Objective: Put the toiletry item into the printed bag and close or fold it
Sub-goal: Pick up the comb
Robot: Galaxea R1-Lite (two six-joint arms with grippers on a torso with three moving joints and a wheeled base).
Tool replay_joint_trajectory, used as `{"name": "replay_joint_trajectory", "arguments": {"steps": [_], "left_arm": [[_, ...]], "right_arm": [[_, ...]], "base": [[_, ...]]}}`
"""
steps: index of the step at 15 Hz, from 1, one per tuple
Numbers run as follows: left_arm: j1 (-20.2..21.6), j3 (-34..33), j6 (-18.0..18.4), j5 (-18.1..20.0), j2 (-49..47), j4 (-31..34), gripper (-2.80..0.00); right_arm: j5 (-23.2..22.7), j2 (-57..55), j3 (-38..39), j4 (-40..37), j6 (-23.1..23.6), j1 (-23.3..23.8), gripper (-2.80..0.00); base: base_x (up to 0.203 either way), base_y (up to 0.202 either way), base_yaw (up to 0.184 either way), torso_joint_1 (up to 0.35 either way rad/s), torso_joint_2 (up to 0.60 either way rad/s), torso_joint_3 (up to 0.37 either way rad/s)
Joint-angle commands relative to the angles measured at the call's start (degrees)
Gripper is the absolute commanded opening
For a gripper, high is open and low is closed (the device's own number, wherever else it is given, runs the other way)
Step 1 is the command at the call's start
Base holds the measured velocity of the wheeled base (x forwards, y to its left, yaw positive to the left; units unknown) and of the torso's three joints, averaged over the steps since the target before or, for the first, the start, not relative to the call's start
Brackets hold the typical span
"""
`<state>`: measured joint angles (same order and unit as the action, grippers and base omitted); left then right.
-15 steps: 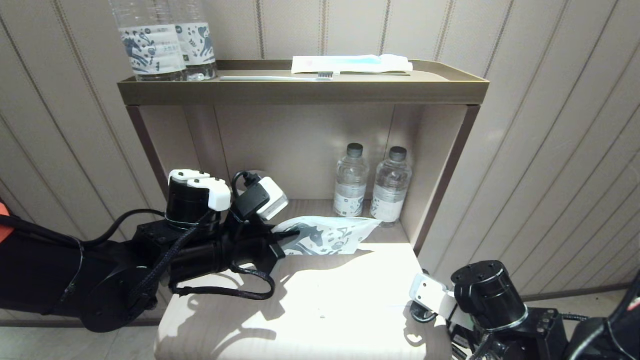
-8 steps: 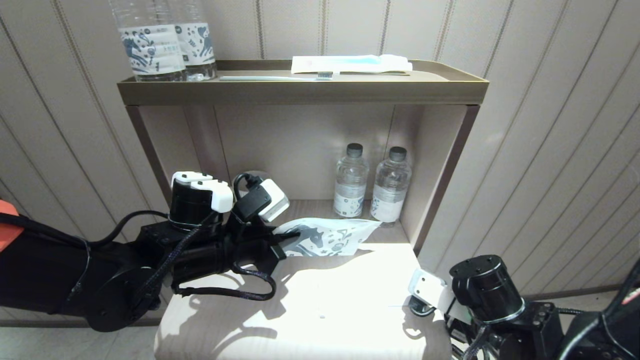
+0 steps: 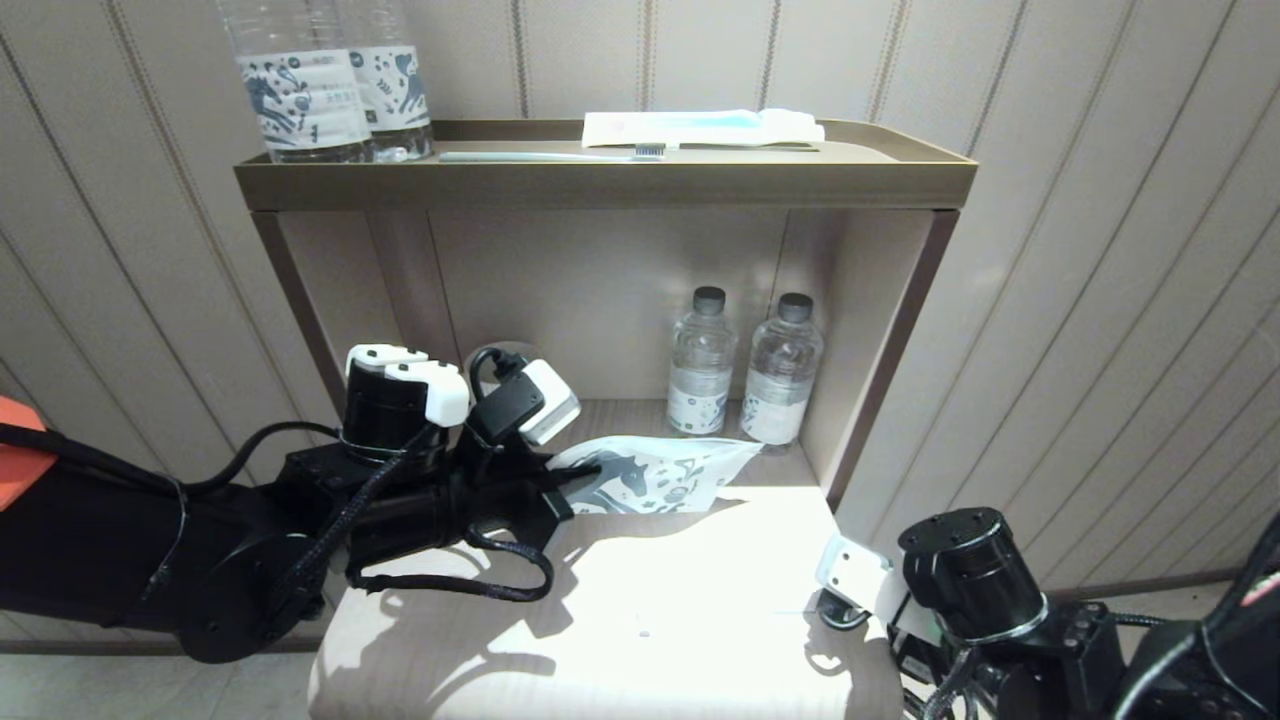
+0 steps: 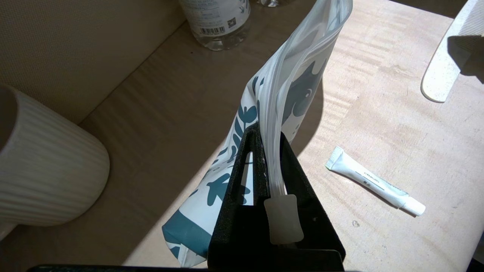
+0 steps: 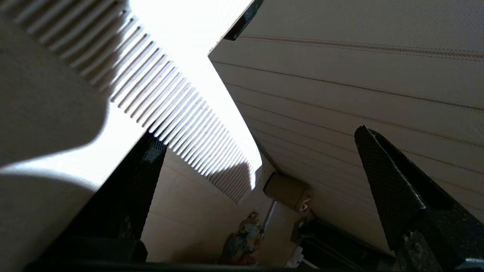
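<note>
Left pincer (image 4: pixel 270 166) clamped on zip strip of printed bag (image 4: pixel 291 87), lifting it above worktop (image 3: pixel 640 600). Right pincer (image 5: pixel 261 177) spread wide at worktop's right edge, white comb (image 5: pixel 177 109) lying across one finger. Toothpaste tube (image 4: pixel 374 187) lies near bag.

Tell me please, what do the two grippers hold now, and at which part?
The left gripper holds the printed bag by its zip strip, at the end with the slider tab. The right gripper is open and holds nothing; a white comb lies between its fingers, ungripped.
</note>
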<state>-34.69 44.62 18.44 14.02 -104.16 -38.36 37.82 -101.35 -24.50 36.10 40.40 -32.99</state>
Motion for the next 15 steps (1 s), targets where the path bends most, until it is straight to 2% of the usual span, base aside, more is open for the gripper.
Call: {"name": "replay_joint_trajectory", "arguments": {"steps": [1,15], "left_arm": [[0.0,-0.1,0.1,0.1,-0.1,-0.2,-2.80],[0.0,0.1,0.2,0.0,-0.6,-0.2,-2.80]], "right_arm": [[0.2,0.5,0.1,0.3,0.2,0.0,0.00],[0.2,0.7,0.2,0.2,0.2,0.7,0.00]], "base": [[0.000,0.000,0.000,0.000,0.00,0.000],[0.000,0.000,0.000,0.000,0.00,0.000]]}}
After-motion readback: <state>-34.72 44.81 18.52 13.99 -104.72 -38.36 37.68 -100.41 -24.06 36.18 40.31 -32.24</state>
